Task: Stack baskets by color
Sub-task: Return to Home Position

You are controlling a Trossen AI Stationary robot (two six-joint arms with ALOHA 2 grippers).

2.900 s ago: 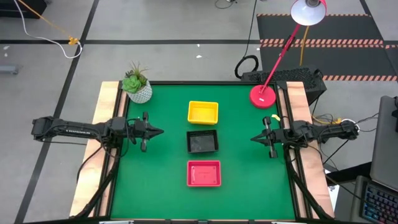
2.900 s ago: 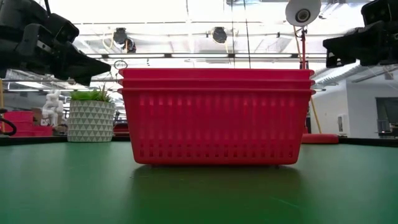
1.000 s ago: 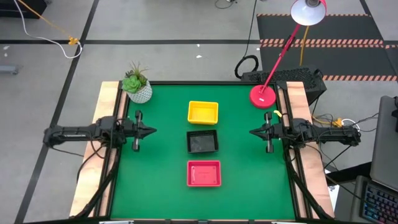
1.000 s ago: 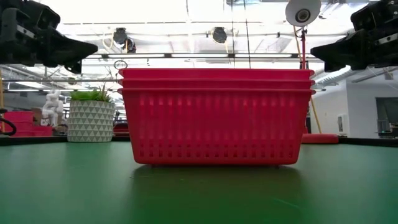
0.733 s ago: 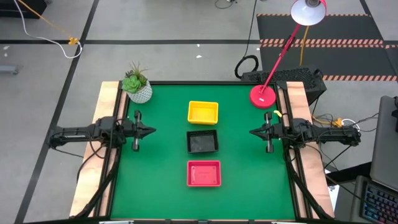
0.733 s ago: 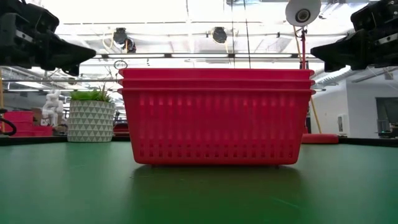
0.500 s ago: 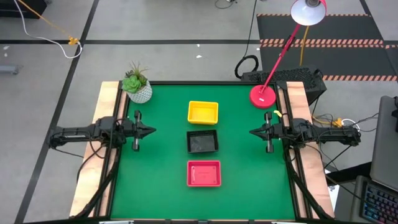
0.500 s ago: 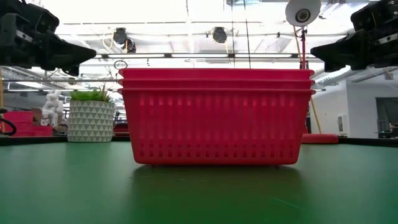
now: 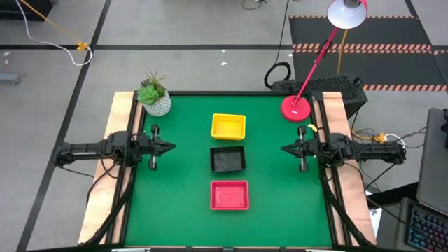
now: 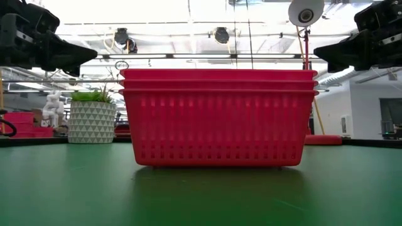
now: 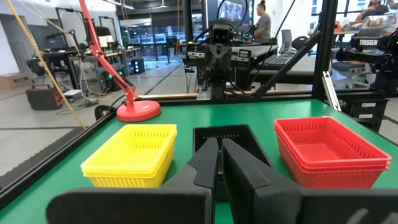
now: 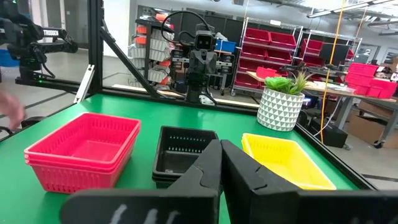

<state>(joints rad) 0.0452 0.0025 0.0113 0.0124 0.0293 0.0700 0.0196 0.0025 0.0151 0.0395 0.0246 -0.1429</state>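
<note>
Three stacks of baskets stand in a row down the middle of the green table [image 9: 175, 210], each resting on its bottom. The yellow stack [image 9: 229, 126] is farthest, the black stack [image 9: 228, 159] is in the middle, and the red stack [image 9: 229, 195] is nearest. The low view shows three nested rims on the red stack [image 10: 217, 119]. My left gripper [image 9: 173, 148] hangs level at the table's left edge, its fingertips [image 11: 211, 155] a narrow slit apart with nothing between them. My right gripper [image 9: 283, 149] hangs level at the right edge, shut and empty.
A white plant pot [image 9: 155, 101] stands at the far left corner. The red lamp's base [image 9: 297, 108] stands at the far right corner, and its arm leans away beyond the table. Bare green mat lies between each gripper and the basket row. A person [image 11: 263, 18] stands far off in the room.
</note>
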